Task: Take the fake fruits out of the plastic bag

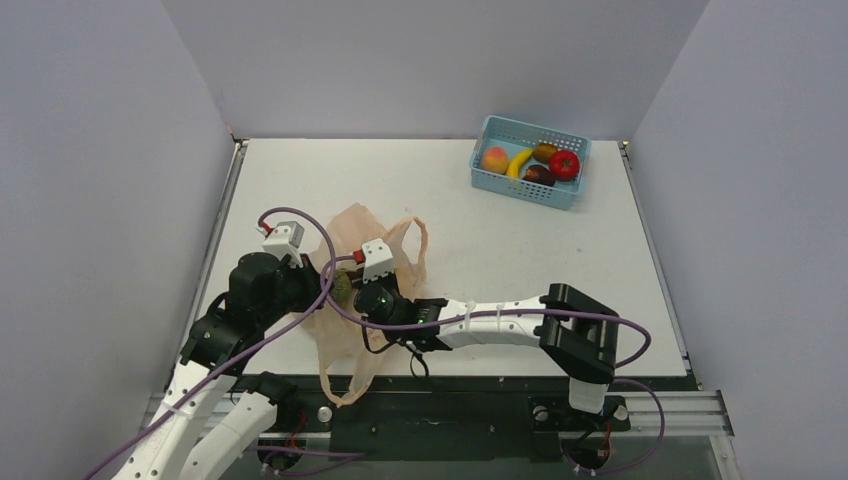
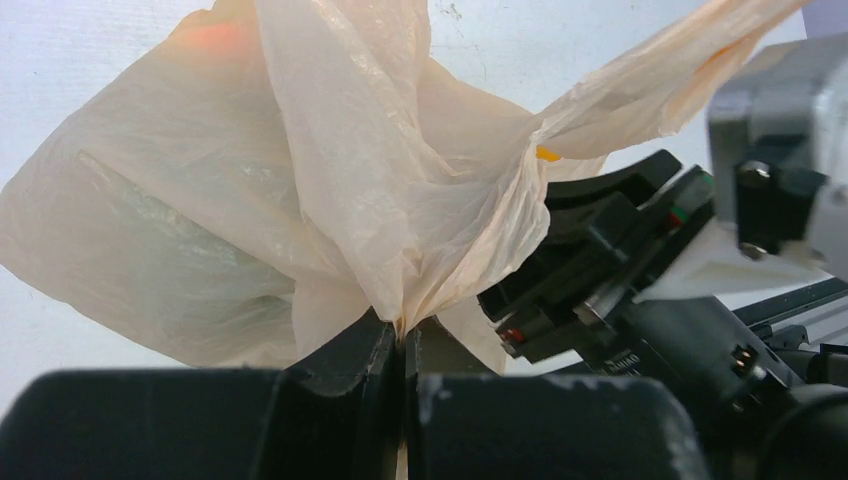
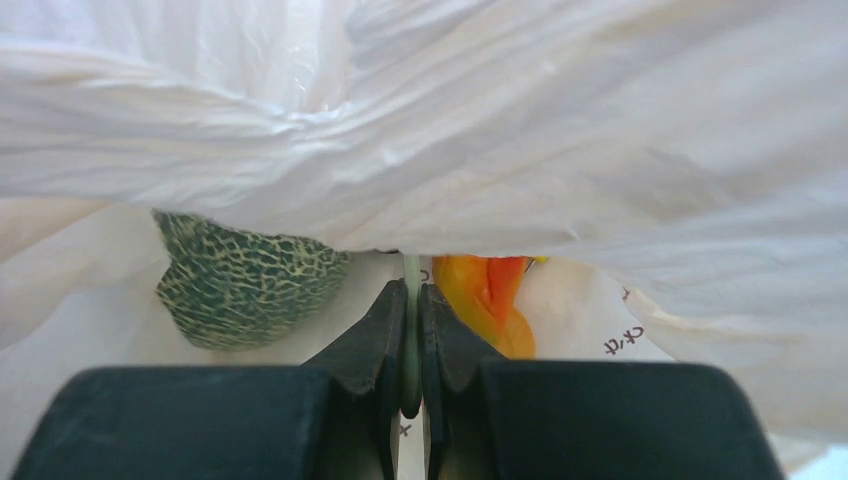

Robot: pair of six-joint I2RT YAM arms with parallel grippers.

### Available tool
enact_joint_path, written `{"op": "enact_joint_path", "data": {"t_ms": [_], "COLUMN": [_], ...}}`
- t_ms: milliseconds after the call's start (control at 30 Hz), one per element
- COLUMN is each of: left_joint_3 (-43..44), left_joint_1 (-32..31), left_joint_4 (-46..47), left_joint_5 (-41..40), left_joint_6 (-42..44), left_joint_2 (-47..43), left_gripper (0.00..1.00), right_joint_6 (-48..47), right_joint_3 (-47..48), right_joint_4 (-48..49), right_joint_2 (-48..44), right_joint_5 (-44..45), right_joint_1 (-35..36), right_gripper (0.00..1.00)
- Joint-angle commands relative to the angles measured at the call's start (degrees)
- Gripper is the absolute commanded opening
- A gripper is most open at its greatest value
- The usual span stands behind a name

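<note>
On white table (image 1: 520, 250), plastic bag (image 1: 350, 225), lilac walls (image 1: 400, 60)

Small dark printed characters (image 3: 622, 341) on the pale plastic bag (image 3: 520, 130), in the right wrist view, too small to read.

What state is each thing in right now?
plastic bag, crumpled, pinched by both grippers.
left gripper, shut on bag film.
right gripper, shut on a thin pale strip, probably bag film.
melon, inside the bag.
basket, upright, holding five fruits.
</note>
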Motion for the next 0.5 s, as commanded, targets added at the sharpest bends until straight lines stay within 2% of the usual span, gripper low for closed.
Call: {"op": "enact_joint_path", "data": {"t_ms": [0, 467], "left_joint_3": [0.36, 0.47], "left_joint_1": [-0.27, -0.30], "left_joint_4": [1.72, 1.20], "left_joint_5": [-0.82, -3.06], "left_joint_6": [-0.33, -0.99], "left_joint_2": [-1.05, -1.20], "left_gripper": [0.00, 0.00], "right_joint_6": [-0.98, 0.33], "right_joint_3": [-1.34, -6.25], "right_joint_4": [-0.18, -2.35], "right_joint_2": [-6.46, -19.21], "right_joint_5": [3.38, 0.00], "right_joint_1": [1.17, 2.30], "right_gripper": [0.00, 0.00]}}
